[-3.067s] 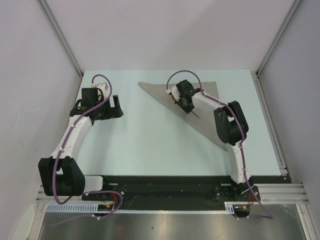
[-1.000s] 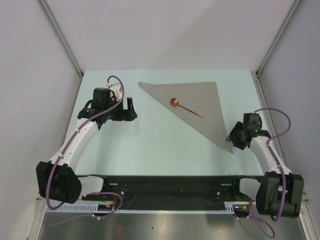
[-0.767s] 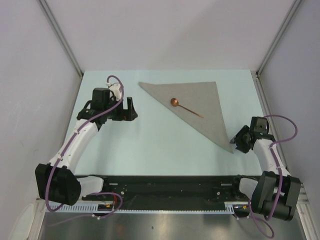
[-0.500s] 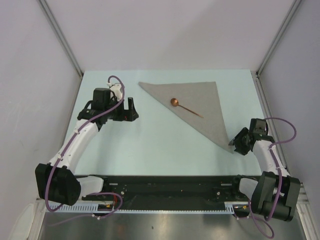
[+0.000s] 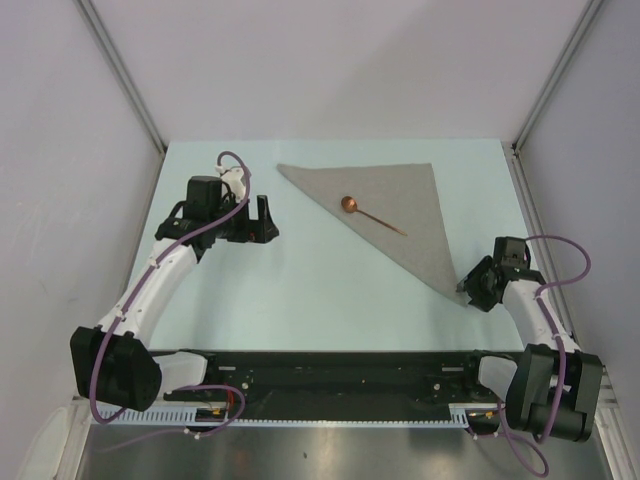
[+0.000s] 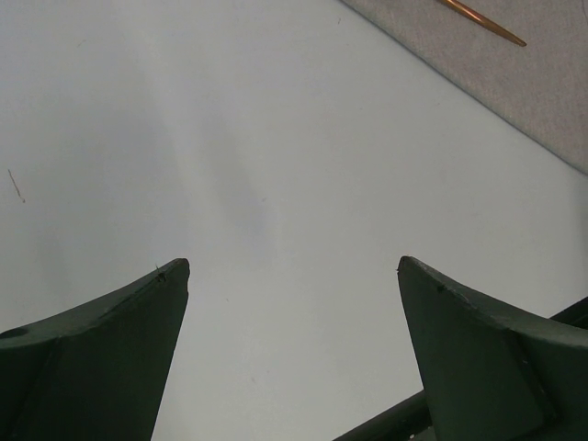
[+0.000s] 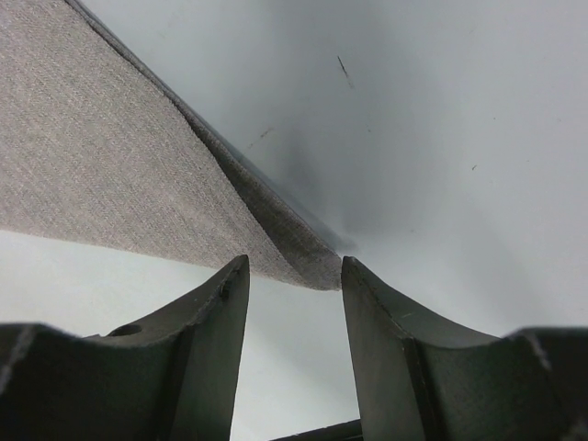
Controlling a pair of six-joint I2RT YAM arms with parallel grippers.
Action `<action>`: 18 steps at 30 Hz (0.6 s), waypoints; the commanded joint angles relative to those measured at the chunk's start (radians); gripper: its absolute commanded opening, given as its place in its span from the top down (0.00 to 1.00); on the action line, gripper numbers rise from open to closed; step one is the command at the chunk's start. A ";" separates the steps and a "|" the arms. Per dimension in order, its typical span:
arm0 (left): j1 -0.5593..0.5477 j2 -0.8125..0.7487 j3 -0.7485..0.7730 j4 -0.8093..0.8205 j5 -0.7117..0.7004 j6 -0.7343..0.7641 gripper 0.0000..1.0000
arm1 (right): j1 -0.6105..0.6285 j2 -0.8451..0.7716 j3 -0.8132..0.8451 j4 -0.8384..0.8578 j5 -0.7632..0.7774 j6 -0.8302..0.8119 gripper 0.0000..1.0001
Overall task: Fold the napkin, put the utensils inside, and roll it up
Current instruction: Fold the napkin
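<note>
The napkin (image 5: pixel 405 205) lies folded into a flat grey-beige triangle at the back right of the table. The copper-coloured spoon (image 5: pixel 370 215) rests on it, bowl to the left. My right gripper (image 5: pixel 467 288) sits low at the napkin's near corner. In the right wrist view the gripper (image 7: pixel 294 265) is open, and the corner of the napkin (image 7: pixel 110 165) lies between the fingertips. My left gripper (image 5: pixel 264 222) hovers left of the napkin. It (image 6: pixel 292 266) is wide open over bare table, with the napkin's edge (image 6: pixel 524 73) and the spoon's handle tip (image 6: pixel 482 16) at the upper right.
The pale table (image 5: pixel 300 280) is enclosed by grey walls on the left, back and right. A metal rail (image 5: pixel 540 240) runs along its right edge beside my right arm. The black base bar (image 5: pixel 340 370) crosses the near edge.
The spoon, held over the napkin three seconds ago, now lies on it. My right gripper has since moved across to the napkin's near corner. The left arm has edged slightly right.
</note>
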 commanded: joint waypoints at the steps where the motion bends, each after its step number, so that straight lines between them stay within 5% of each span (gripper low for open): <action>1: -0.007 -0.029 0.001 0.021 0.020 -0.014 0.00 | 0.013 0.010 -0.007 -0.007 0.044 0.028 0.50; 18: -0.007 -0.022 0.005 0.015 0.026 -0.013 0.00 | 0.041 0.043 -0.044 0.025 0.090 0.051 0.51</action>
